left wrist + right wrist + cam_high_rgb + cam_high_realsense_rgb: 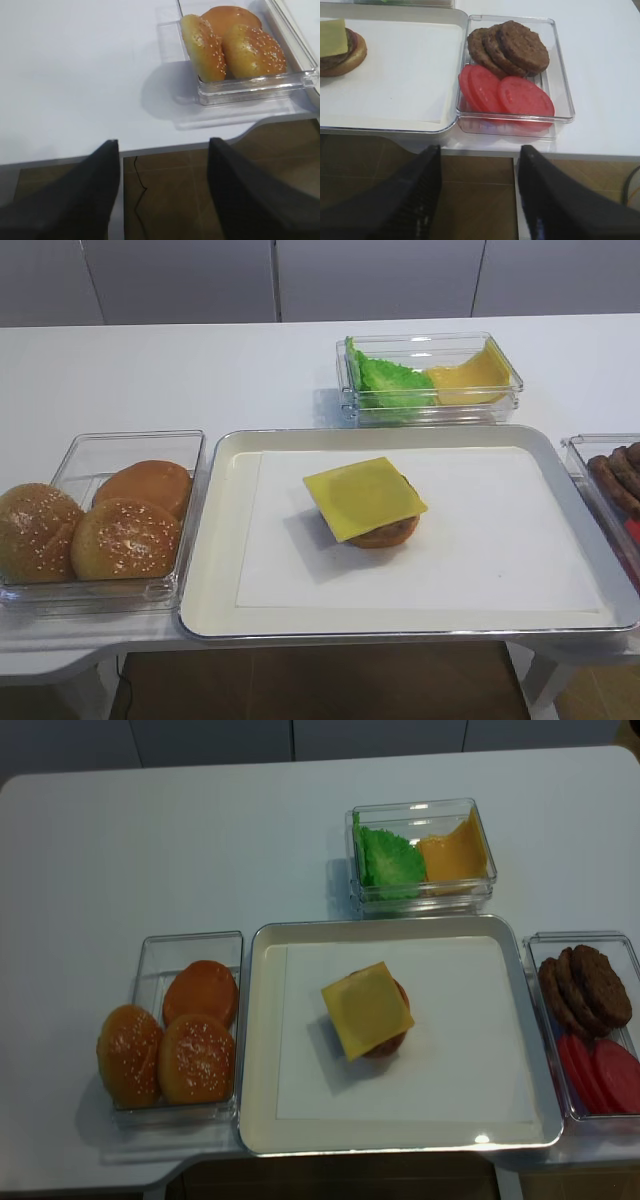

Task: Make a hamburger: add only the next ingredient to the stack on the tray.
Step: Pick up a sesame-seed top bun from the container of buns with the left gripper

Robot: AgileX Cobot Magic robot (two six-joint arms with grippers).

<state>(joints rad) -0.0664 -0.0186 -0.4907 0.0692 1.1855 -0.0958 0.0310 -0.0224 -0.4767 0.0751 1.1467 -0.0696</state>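
Two sesame-seeded bun tops (125,538) (254,51) lie in a clear tub (70,460) at the left, beside a smooth brown bun (145,485). The stack (365,500) sits mid-tray: a brown base and patty under a square yellow cheese slice. The silver tray (400,628) is lined with white paper. My left gripper (164,142) hangs open off the table's front edge, below and left of the bun tub, with nothing between its fingers. My right gripper (480,148) is open too, off the front edge below the patty tub. Neither gripper shows in the high views.
A clear tub (560,65) right of the tray holds brown patties (520,45) and red tomato slices (520,95). Behind the tray stands a tub (505,365) with green lettuce (390,380) and loose cheese slices (470,375). Brown floor lies under both grippers.
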